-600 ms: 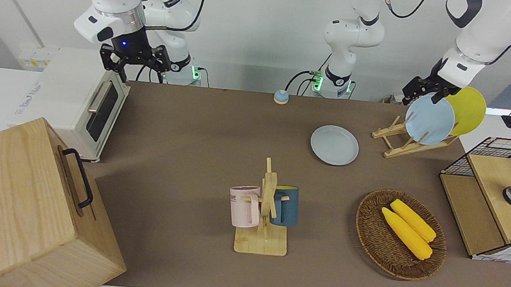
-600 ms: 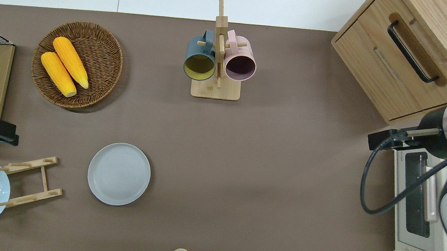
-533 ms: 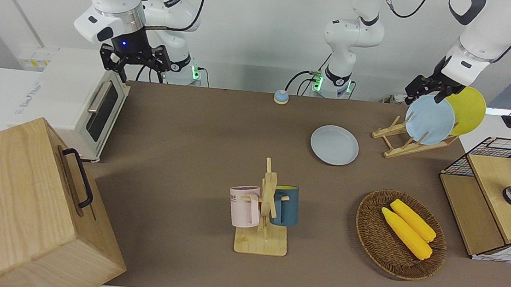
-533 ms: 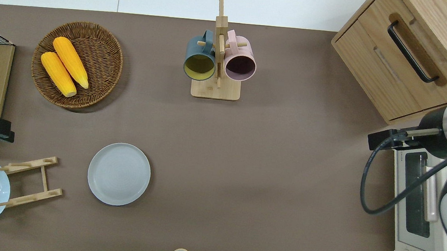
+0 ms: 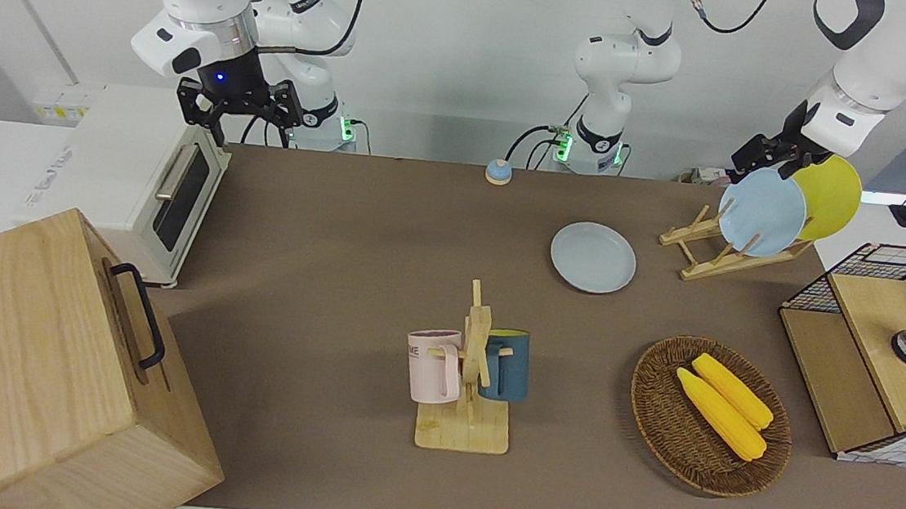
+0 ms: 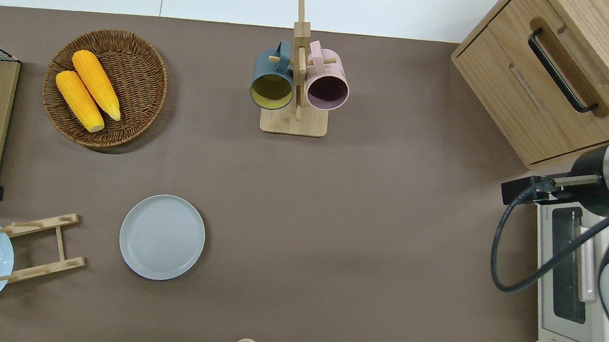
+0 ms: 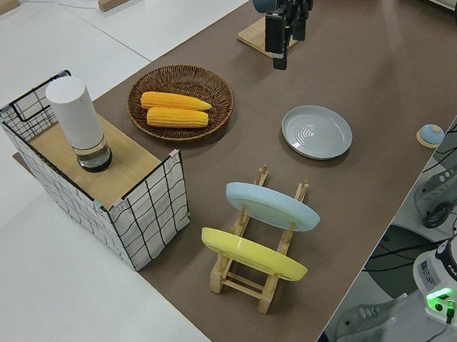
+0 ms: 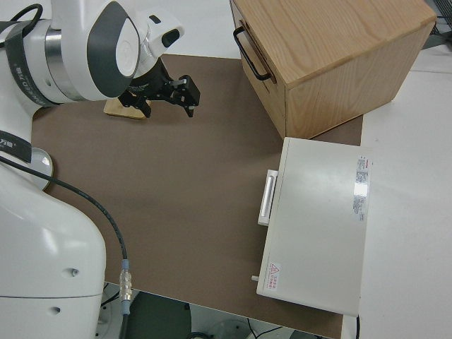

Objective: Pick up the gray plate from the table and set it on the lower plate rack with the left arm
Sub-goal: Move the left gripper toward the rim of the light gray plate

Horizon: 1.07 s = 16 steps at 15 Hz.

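Plain white wall (image 5: 454, 50), white floor (image 7: 56, 295)

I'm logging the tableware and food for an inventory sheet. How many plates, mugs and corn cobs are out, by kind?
Plates: 3, namely the gray plate flat on the table, plus the light blue plate and the yellow plate standing in the lower plate rack
Mugs: 2, pink mug and dark blue mug
Corn cobs: 2
Total: 7

You see the right arm's end effector (image 8: 180, 92), fingers apart and holding nothing, above the brown table (image 8: 191, 212). A white oven (image 8: 318, 226) sits beside a wooden drawer box (image 8: 332, 56).
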Available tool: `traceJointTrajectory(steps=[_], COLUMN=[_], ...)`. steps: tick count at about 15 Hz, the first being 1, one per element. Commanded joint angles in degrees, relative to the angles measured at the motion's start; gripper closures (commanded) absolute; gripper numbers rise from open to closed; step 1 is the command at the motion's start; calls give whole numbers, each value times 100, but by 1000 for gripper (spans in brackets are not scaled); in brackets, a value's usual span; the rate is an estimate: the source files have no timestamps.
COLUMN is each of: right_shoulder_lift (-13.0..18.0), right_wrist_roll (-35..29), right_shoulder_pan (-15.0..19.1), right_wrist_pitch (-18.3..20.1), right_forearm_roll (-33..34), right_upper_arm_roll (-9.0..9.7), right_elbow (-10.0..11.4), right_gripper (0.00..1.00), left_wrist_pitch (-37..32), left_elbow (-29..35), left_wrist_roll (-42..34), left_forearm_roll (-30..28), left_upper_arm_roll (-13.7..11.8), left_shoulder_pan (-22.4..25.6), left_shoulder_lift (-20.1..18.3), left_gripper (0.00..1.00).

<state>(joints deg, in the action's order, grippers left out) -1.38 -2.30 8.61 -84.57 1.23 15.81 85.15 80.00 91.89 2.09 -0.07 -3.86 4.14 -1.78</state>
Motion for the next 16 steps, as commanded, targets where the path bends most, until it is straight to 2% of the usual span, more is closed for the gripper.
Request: traceJointTrajectory(steps=[1,4,9,12,16], right_shoulder_lift=[15,15,7,15,7], right_wrist_roll=[-69,-69,-69,-69,-69], right_shoulder_pan=[106,106,106,106,106], right_wrist_pitch=[81,81,81,81,81], right_forearm_roll=[8,8,8,8,8], right_upper_arm_roll=[98,98,98,98,98], right_elbow=[-51,-51,-51,-51,-51], right_gripper=[17,17,17,17,17], left_wrist_pitch=[-134,-91,743,1708,2957], left_elbow=[-92,100,1197,2128,3272], left_wrist_roll=[46,81,212,476,881], left_forearm_roll=[-98,-90,-133,-273,-274], left_upper_arm_roll=[8,0,35,122,395], left_shoulder_pan=[43,-10,-71,-159,-221], left_shoulder_lift=[82,38,-366,-603,-806], left_gripper=[9,9,9,9,9])
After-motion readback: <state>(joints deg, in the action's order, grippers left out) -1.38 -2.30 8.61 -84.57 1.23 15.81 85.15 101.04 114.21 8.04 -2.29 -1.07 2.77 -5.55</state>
